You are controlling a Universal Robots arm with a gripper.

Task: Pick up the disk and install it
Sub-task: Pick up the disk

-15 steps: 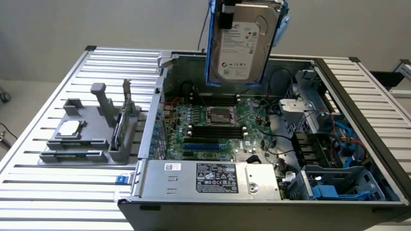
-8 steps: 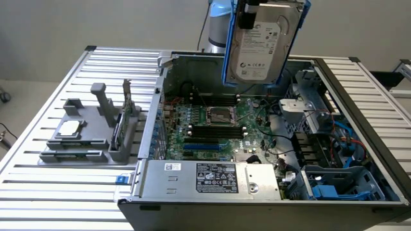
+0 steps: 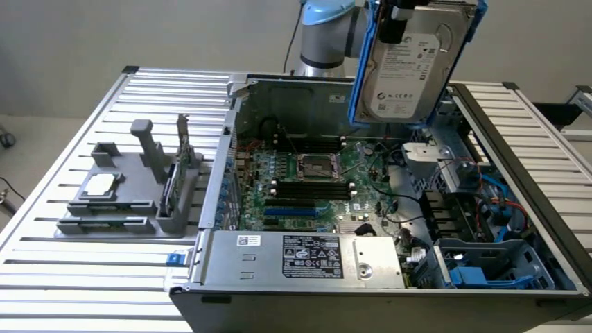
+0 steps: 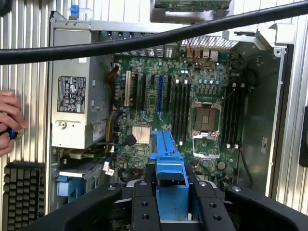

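Note:
The disk [image 3: 412,69], a silver hard drive with a white label in a blue plastic carrier, hangs upright above the back of the open computer case [image 3: 518,159]. My gripper [image 3: 403,14] is shut on its upper edge. In the wrist view the blue carrier of the disk [image 4: 168,159] sits clamped between my gripper's [image 4: 171,197] black fingers [image 4: 143,202], with the motherboard [image 4: 202,82] far below it.
Inside the case are the motherboard [image 3: 306,180], a silver power supply [image 3: 306,260] and a drive bay with blue parts [image 3: 490,267]. A grey fixture [image 3: 129,201] beside the case holds a small chip and a green card. A hand [image 4: 7,120], a keyboard [image 4: 21,192] and a black cable [image 4: 144,38] appear in the wrist view.

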